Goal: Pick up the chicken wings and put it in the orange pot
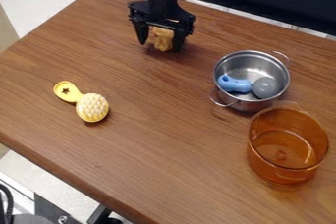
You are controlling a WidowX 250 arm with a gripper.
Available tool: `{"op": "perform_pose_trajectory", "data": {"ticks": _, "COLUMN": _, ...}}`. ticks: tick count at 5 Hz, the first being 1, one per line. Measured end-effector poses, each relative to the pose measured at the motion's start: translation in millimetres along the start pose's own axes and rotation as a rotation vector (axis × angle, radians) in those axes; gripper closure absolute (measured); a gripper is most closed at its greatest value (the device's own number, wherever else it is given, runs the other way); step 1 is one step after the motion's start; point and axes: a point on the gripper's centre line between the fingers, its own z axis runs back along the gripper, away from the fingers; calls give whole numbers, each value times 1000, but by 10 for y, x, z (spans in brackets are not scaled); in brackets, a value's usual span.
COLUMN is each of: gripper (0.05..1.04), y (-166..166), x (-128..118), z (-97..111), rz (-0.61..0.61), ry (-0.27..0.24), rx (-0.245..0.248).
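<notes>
The gripper (159, 45) hangs over the table's far side, left of the pots, with its fingers apart. Between them is the tan chicken wings piece (163, 40), low at the tabletop. A gap shows between the piece and the left finger, while the right finger is close beside or against it; contact there is unclear. The see-through orange pot (261, 165) stands upright at the lower right, with nothing visible inside.
A metal pot (240, 104) stands just behind the orange pot, holding a blue object (234, 84) and a grey round object (265, 87). A yellow brush-like toy (92, 107) lies on the left part of the wooden table (157, 154).
</notes>
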Motion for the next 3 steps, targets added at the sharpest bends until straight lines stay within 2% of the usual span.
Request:
{"op": "perform_pose_trajectory", "data": {"ticks": 1, "gripper": 110, "y": -17, "x": 101, "z": -43, "rz": 8, "ry": -7, "rx": 4}}
{"op": "perform_pose_trajectory", "data": {"ticks": 2, "gripper": 218, "y": -7, "x": 103, "z": -61, "rz": 5, "ry": 1, "rx": 12}}
{"op": "perform_pose_trajectory", "data": {"ticks": 3, "gripper": 501, "y": -7, "x": 93, "z": -61, "rz": -7, "ry": 7, "rx": 12}}
